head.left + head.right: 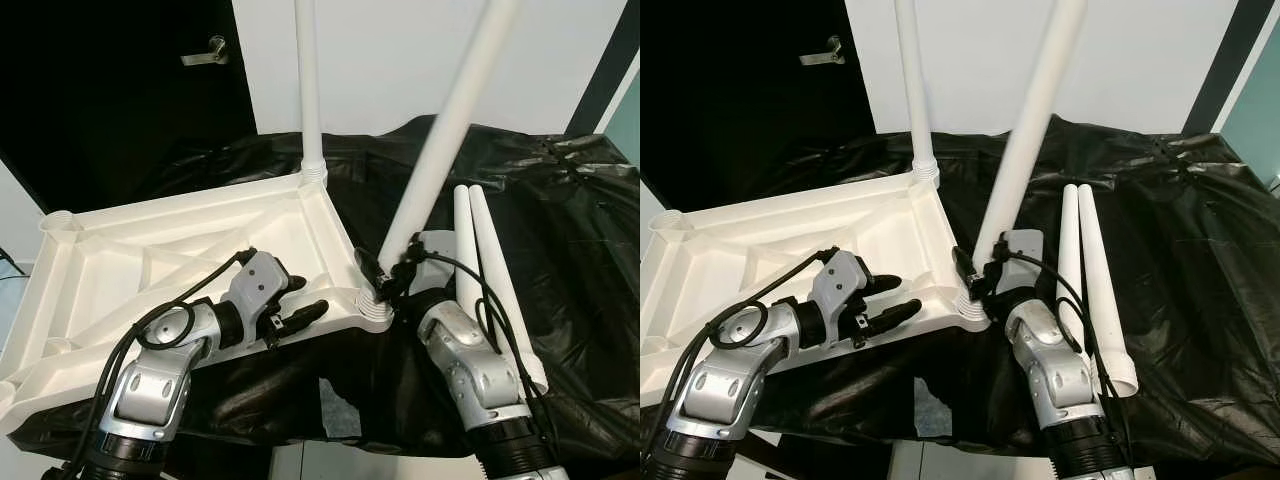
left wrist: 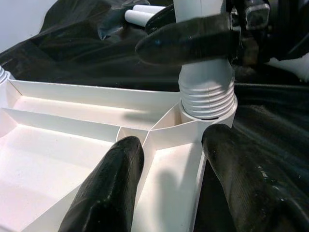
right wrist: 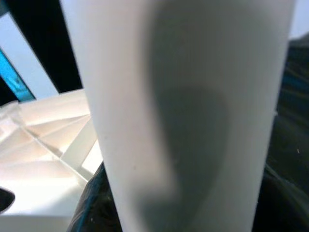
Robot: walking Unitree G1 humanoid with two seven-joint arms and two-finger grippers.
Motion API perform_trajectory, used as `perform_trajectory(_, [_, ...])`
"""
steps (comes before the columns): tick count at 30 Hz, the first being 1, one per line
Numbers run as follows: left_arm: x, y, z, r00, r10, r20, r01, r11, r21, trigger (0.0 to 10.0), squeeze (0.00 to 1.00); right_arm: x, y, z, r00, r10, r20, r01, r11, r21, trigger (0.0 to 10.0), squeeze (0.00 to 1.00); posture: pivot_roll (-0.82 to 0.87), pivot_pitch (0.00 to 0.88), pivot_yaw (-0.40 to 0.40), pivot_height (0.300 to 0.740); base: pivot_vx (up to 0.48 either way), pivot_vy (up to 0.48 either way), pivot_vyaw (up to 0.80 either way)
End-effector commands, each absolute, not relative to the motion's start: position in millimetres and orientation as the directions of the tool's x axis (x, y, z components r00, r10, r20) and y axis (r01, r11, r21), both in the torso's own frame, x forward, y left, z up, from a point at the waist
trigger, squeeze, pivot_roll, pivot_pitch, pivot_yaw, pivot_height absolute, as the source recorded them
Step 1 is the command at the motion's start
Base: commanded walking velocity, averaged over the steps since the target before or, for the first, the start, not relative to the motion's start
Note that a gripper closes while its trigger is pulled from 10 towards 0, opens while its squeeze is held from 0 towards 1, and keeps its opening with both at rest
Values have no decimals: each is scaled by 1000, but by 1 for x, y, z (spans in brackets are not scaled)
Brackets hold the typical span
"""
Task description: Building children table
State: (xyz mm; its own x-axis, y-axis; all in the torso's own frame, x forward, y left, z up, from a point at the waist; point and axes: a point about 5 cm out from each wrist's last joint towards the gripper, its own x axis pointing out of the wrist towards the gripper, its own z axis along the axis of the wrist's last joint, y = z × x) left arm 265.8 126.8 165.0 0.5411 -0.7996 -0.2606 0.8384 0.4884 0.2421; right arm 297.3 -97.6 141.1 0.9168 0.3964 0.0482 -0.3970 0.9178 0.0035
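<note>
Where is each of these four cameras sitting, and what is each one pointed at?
Left eye view: on the head, looking down at the upturned tabletop, both silver arms in frame.
Right eye view: beside it, same scene; spare legs lie on black sheeting.
Left wrist view: on the left arm, along the left gripper straddling the tabletop's rim.
Right wrist view: on the right arm, close against the tilted leg.
Both wrist views share that leg, whose threaded end sits at the corner socket.
</note>
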Motion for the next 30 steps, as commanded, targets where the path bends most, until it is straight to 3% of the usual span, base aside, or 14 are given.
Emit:
perform_trajectory(1, [268,132,168,606,-757,-245,793,548,266,10000,0,296,-104,118,925,375,-64,-377,926,-20,10000,0,27,0,7,740,0,0,0])
perform_trajectory(5, [269,136,170,620,-745,-246,782,561,273,10000,0,291,-102,112,910,408,-77,-414,905,-94,10000,0,32,0,12,740,0,0,0])
perform_trajectory(13, [269,137,171,616,-748,-247,785,558,268,10000,0,286,-102,104,897,437,-72,-442,891,-107,10000,0,30,0,16,740,0,0,0])
perform_trajectory(30, [244,127,158,486,-822,-296,874,447,191,10000,0,277,-109,94,831,556,-1,-551,823,-137,10000,0,35,0,32,740,0,0,0])
